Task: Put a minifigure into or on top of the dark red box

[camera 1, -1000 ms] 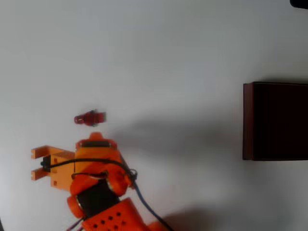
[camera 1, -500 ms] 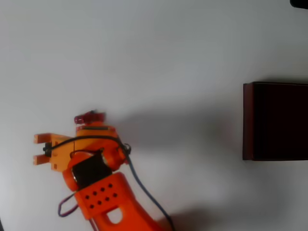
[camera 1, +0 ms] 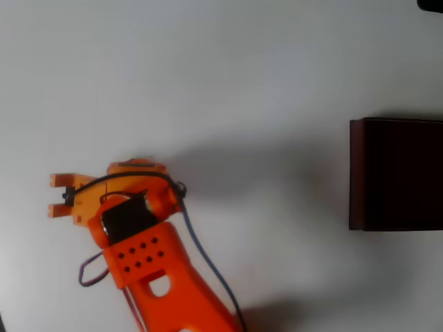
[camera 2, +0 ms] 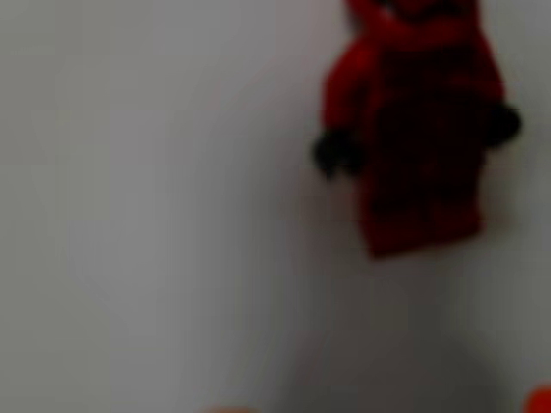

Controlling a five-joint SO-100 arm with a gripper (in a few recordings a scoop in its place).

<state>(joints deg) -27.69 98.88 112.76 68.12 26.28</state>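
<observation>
My arm (camera 1: 138, 242) low-left in overhead view, wrist over spot on white table (camera 1: 228, 76). My gripper beneath arm body, fingertips hidden; cannot tell whether jaws parted or closed. Minifigure (camera 2: 413, 129) large and blurred in wrist view, upper right, lying flat on table, red body, dark hands, legs pointing down frame. Orange bits of me at bottom edge, apart from it. Dark red box (camera 1: 398, 174) at right edge of overhead view, well apart from me, interior near-black.

Bright red minifigure (camera 2: 413, 129) with black hands, dark red box (camera 1: 396, 173) with near-black interior, orange arm (camera 1: 149, 263), white table (camera 1: 242, 69)
</observation>
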